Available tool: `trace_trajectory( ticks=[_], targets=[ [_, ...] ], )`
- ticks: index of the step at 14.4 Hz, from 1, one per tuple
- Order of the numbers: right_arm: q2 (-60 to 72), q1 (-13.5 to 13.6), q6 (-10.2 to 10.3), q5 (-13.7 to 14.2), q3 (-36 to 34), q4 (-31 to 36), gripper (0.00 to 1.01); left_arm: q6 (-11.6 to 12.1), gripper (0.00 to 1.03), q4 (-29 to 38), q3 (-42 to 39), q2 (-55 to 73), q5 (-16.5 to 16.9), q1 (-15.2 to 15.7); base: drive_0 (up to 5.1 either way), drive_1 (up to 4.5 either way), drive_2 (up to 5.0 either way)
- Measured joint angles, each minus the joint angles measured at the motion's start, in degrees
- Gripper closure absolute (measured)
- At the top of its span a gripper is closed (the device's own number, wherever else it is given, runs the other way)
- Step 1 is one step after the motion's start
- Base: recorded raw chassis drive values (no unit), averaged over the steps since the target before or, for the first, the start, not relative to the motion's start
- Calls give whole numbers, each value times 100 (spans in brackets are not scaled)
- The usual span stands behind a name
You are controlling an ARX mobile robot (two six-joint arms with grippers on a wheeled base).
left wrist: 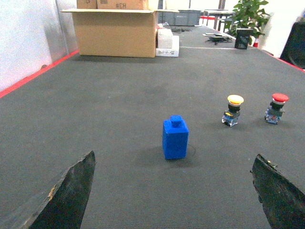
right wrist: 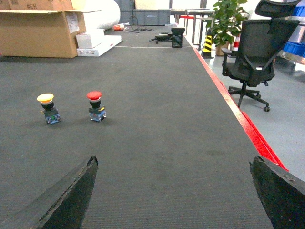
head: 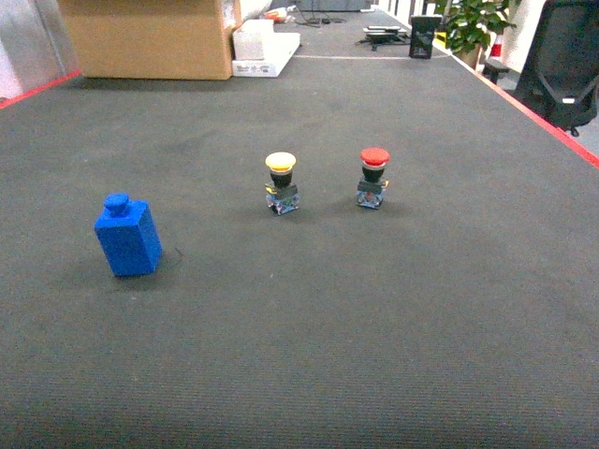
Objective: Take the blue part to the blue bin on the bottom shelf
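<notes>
Head view: bright blue blocky part with a round knob on top, upright on the dark grey ribbed mat, left of a yellow-capped push-button and a red-capped push-button; brown cardboard box far behind.

Left wrist view: left gripper, jaws wide, empty; blue part ahead between them, apart.

Right wrist view: right gripper, jaws wide, empty; both push-buttons left ahead; black office chair beyond the red edge line.
</notes>
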Motion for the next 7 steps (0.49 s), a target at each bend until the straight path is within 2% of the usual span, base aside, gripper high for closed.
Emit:
trace_trajectory(
  ticks=[2, 3, 4, 5, 6, 7],
  targets=[
    [0, 0, 0, 0, 0, 2, 3, 0, 5, 0, 0, 0, 0, 0, 0, 0, 0],
    [0, 0, -2, -2, 0, 0, 3, -214, 5, -710, 203, 201, -407, -175, 0, 0, 0],
    [0, 0, 2, -4, 0, 0, 3, -638, 5, -839, 446, 1204, -1189, -682, 0, 0, 0],
    [0, 0, 0, -2, 0, 4, 3, -824, 5, -328, 444, 1932, -1547, -1023, 0, 0, 0],
    [0, 0, 0, 0, 0, -2, 3, -901, 5, 599, 544, 2896, -1615, -1366, 0, 0, 0],
    [0, 0, 0, -2, 0, 0, 3, -898, 5, 874, 592, 3182, -1631, -1447, 0, 0, 0]
  ],
)
